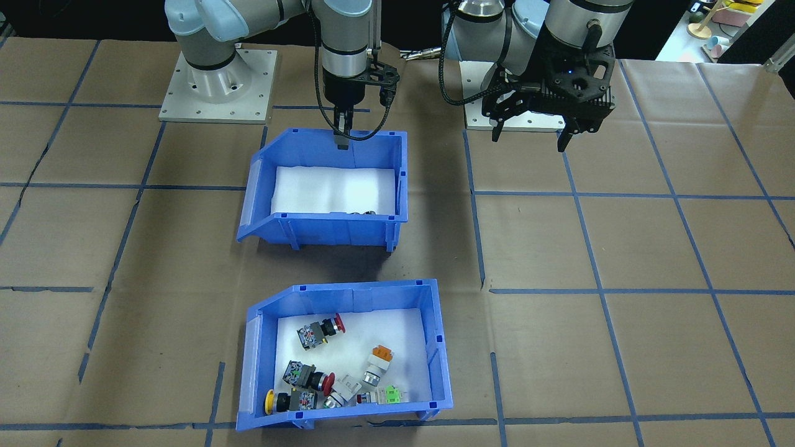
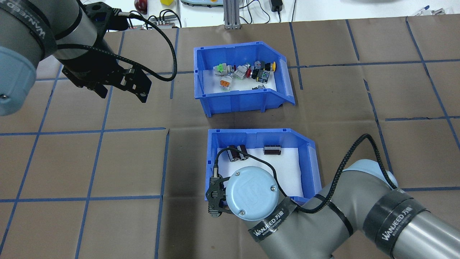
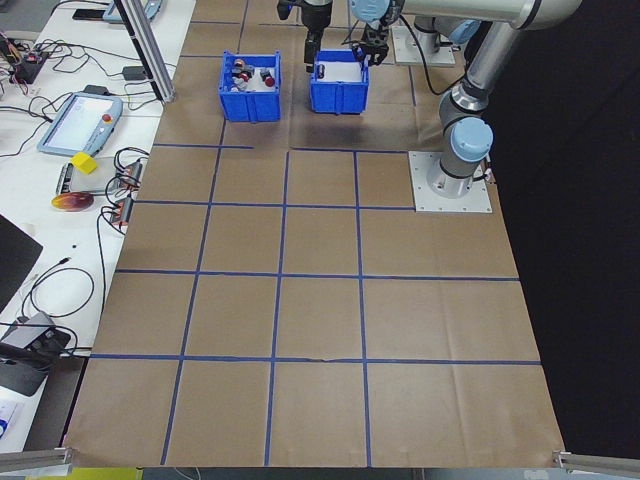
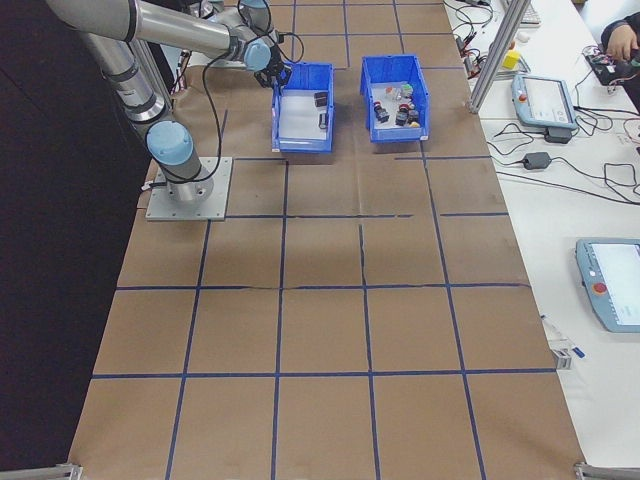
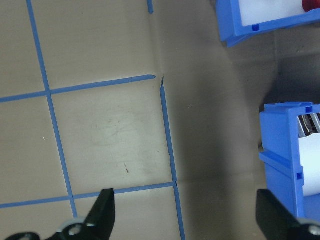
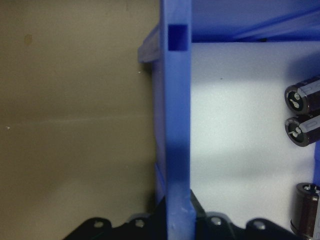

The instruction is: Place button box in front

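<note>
Button box (image 1: 343, 354) on brown gridded table (image 1: 621, 248).

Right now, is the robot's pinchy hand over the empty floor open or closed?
Open. The left gripper hovers over the brown table, and its two black fingers stand far apart with nothing between them.

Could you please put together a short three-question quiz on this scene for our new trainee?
1. True or false: the right gripper is clamped on the wall of the button box.
2. Which bin lies nearer the robot's base: A) the button box, B) the bin with black cylinders?
3. Fill in: the left gripper hangs open over bare ____.

Key: 1. False: in the right wrist view its fingers straddle the wall of the bin with black cylinders. 2. B. 3. table.
</note>
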Controlling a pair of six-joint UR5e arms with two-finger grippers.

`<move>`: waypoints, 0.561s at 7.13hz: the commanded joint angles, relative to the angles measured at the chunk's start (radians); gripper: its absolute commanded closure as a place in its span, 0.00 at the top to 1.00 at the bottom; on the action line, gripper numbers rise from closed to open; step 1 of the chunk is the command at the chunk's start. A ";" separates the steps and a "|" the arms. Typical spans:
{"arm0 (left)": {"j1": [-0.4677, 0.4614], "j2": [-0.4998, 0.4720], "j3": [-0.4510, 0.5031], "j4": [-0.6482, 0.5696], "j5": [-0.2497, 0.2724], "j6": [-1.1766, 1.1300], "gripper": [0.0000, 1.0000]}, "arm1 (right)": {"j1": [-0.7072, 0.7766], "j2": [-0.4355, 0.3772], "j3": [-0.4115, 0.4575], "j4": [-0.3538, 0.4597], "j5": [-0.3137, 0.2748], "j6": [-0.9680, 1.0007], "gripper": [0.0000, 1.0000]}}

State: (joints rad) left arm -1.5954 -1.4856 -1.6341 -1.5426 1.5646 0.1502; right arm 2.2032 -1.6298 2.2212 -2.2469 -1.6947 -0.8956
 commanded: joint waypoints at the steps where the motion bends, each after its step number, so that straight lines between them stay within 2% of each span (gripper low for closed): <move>1: 0.000 0.007 -0.019 0.007 -0.006 0.014 0.99 | 0.012 0.010 0.000 -0.010 -0.002 0.012 0.61; 2: 0.000 0.002 -0.020 0.012 -0.006 0.006 0.99 | 0.010 0.007 0.000 0.001 -0.006 0.007 1.00; 4: 0.000 0.011 -0.020 0.010 -0.003 0.005 0.99 | -0.002 -0.027 -0.017 0.013 -0.054 -0.003 1.00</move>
State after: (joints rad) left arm -1.5954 -1.4797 -1.6530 -1.5320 1.5589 0.1552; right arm 2.2090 -1.6356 2.2141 -2.2404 -1.7198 -0.8926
